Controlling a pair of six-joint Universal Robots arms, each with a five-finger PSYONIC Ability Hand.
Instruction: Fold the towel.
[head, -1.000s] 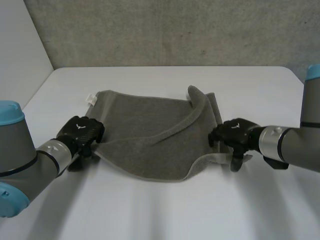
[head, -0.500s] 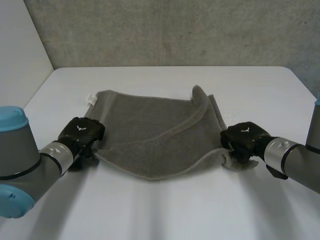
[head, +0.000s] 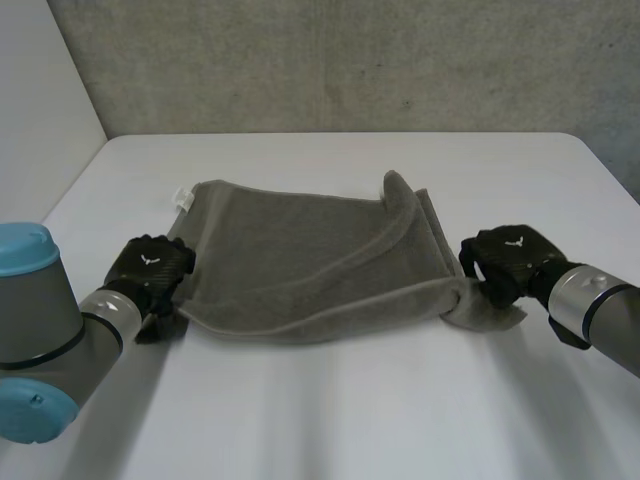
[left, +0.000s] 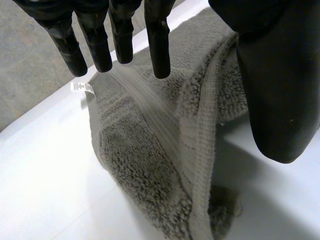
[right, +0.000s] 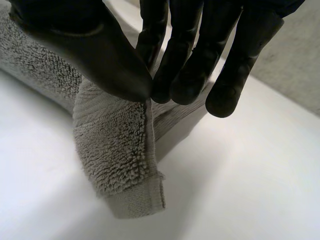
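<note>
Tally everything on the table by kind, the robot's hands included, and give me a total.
Grey towel: 1
White label at the towel's far left corner: 1
Black robot hands: 2, the left hand and the right hand
Total: 4

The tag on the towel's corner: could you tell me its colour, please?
White; the tag shows best in the left wrist view.
</note>
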